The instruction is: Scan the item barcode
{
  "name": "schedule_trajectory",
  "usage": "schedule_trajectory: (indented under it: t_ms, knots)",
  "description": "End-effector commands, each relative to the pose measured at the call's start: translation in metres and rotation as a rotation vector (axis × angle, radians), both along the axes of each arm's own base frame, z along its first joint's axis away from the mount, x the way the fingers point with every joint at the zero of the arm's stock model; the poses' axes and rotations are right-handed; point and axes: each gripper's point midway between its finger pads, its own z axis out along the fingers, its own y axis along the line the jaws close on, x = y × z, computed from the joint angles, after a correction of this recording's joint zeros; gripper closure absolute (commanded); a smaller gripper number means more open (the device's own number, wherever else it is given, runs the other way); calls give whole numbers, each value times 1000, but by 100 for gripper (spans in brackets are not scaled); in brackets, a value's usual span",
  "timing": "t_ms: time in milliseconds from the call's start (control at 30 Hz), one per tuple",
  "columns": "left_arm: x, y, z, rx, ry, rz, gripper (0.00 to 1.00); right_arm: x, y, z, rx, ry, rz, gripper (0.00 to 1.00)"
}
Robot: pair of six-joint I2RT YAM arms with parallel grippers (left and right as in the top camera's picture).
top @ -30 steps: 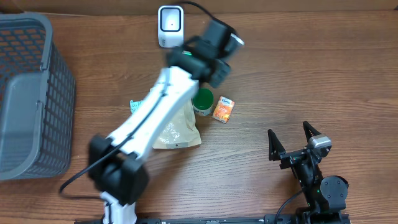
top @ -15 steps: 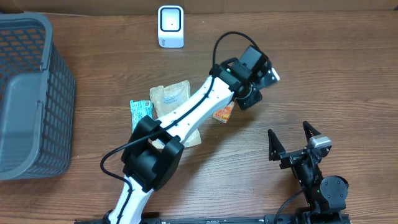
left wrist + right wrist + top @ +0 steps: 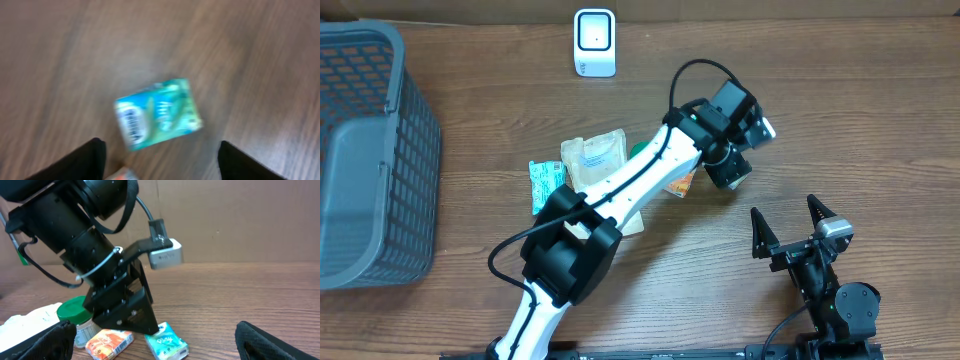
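A teal tissue pack [image 3: 159,120] lies flat on the wooden table, printed side up. My left gripper [image 3: 162,155] hangs just above it, open, with both black fingers clear of the pack. The right wrist view shows the same pack [image 3: 167,342] on the wood under the left gripper's black fingers [image 3: 131,311]. From overhead the left gripper [image 3: 730,165] hides the pack. The white barcode scanner [image 3: 594,42] stands at the table's back edge. My right gripper [image 3: 787,222] rests open near the front right, holding nothing.
An orange pack [image 3: 109,341] and a green-lidded jar [image 3: 74,311] sit just left of the teal pack. A beige bag [image 3: 595,155] and a green sachet [image 3: 545,183] lie beside the left arm. A grey basket [image 3: 415,170] fills the left side.
The left arm swung from beside the scanner forward and right, past the orange pack. Its jaws now stand apart over the teal pack. The right arm has not moved.
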Motion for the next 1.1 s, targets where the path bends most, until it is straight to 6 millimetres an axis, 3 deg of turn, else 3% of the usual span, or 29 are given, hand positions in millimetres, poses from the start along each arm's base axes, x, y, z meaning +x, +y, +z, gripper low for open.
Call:
schedule_trajectory:
  t_ms: [0, 67, 167, 267, 300, 367, 467, 667, 767, 833, 1067]
  knots:
    - [49, 32, 106, -150, -137, 208, 15, 0, -2, -2, -1, -3, -10, 0]
    - [61, 56, 149, -216, -160, 307, 0, 0, -2, -2, -1, -3, -10, 0]
    - [70, 105, 208, -307, -183, 467, 0, 0, -2, -2, -1, -3, -10, 0]
    - [73, 173, 257, -382, -203, 655, 0, 0, -2, -2, -1, -3, -10, 0]
    - [71, 225, 276, -403, -211, 786, 1, 0, -2, -2, -1, -3, -10, 0]
    - [67, 274, 283, -397, -211, 908, 1, 0, -2, -2, -1, -3, -10, 0]
    - [57, 344, 278, -368, -171, 1096, 0, 0, -2, -2, -1, -3, -10, 0]
    - [31, 448, 253, -305, -69, 1390, 0, 0, -2, -2, -1, -3, -10, 0]
    - [19, 474, 248, -292, -42, 1462, 0, 0, -2, -2, -1, -3, -10, 0]
    - [14, 481, 245, -283, -30, 1484, 1, 0, -2, -2, -1, -3, -10, 0]
    - [11, 479, 242, -261, -15, 1469, 0, 0, -2, -2, -1, -3, -10, 0]
